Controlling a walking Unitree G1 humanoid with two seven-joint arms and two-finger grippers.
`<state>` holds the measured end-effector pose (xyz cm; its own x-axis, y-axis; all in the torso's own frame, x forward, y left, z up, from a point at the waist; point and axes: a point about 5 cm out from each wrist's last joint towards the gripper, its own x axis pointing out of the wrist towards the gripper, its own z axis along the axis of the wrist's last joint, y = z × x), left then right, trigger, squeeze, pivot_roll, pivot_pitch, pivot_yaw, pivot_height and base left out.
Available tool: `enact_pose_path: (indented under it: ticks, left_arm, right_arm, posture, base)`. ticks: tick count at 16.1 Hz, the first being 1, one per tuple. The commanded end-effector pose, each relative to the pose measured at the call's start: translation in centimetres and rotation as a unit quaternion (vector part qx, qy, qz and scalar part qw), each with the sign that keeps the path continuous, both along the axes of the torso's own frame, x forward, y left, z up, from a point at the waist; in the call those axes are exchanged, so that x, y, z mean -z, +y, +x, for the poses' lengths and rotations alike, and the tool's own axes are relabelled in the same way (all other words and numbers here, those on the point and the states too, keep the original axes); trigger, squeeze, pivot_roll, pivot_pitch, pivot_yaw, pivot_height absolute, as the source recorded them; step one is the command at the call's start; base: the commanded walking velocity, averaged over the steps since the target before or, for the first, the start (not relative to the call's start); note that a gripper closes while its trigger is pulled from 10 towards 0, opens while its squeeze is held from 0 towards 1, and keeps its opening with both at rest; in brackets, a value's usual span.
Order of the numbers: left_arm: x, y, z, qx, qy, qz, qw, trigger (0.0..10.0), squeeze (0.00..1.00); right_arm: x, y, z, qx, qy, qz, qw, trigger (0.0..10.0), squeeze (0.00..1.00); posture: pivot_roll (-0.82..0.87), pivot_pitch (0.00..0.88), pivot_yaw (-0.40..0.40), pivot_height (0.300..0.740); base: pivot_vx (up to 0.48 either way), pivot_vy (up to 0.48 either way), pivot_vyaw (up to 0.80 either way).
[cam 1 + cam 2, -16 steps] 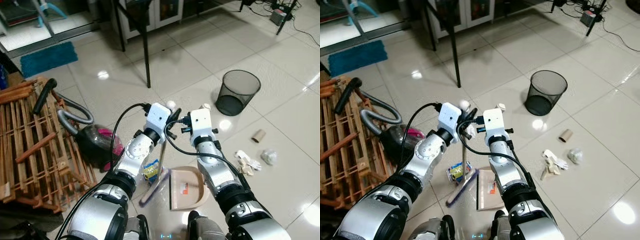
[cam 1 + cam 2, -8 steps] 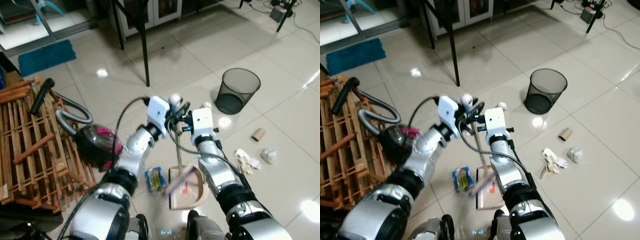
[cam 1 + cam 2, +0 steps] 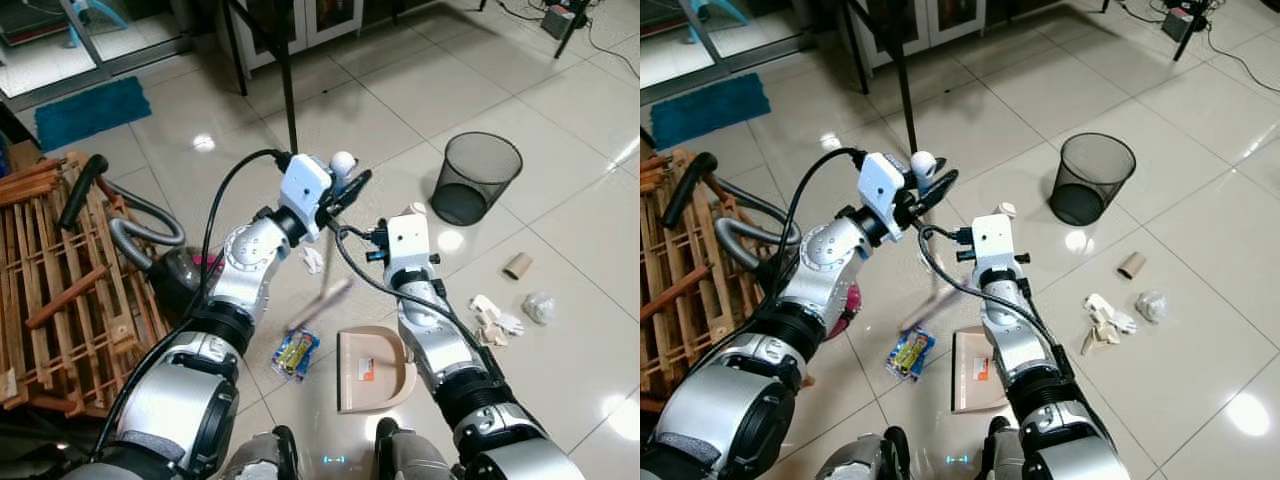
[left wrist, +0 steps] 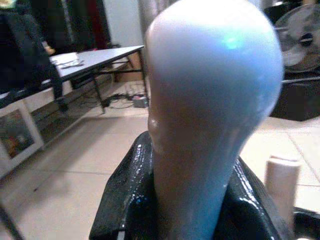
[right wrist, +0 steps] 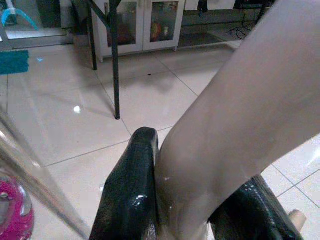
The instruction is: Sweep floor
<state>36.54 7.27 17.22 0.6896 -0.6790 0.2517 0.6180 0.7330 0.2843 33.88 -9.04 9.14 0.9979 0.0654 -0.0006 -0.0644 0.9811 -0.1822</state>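
Two grippers share the work: the left gripper [image 3: 345,190] clamps the broom [image 3: 335,215] by its knob, head lifted above the snack wrapper [image 3: 295,353], while the right gripper [image 5: 195,200] grips the dustpan [image 3: 370,370] handle, steadying the pan on the floor [image 3: 560,130] to catch it.

Both silver arms reach forward over the floor, the left raised higher and bent at the elbow. The left gripper [image 3: 345,187] has its black fingers [image 4: 125,200] clamped on a pale knob; the right gripper [image 3: 1002,213], lower and just beside it, pinches a beige handle between its fingers [image 5: 132,180].
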Motion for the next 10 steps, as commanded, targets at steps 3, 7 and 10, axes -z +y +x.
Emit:
enact_pose_path:
  ticks: [3,7,10]
  left_arm:
    - [0.0,3.7,1.0,-0.133,-0.015,-0.005,0.991,10.0,0.0]
    - [2.9,3.6,0.2,-0.164,0.011,0.021,0.986,10.0,0.0]
    - [4.1,2.5,-0.3,-0.156,0.038,0.011,0.987,10.0,0.0]
  right_arm:
    - [3.5,-0.6,-1.7,0.007,0.073,-0.004,0.997,10.0,0.0]
    - [3.7,-0.1,-2.2,0.003,0.075,0.004,0.997,10.0,0.0]
    - [4.0,0.1,-2.6,0.002,0.081,0.009,0.997,10.0,0.0]
  posture:
    - [-0.06,0.222,0.06,0.74]
    - [-0.08,0.218,0.059,0.74]
    - [-0.09,0.215,0.058,0.74]
  base:
    - [0.0,0.0,0.0]
    - [0.0,0.0,0.0]
    - [0.0,0.0,0.0]
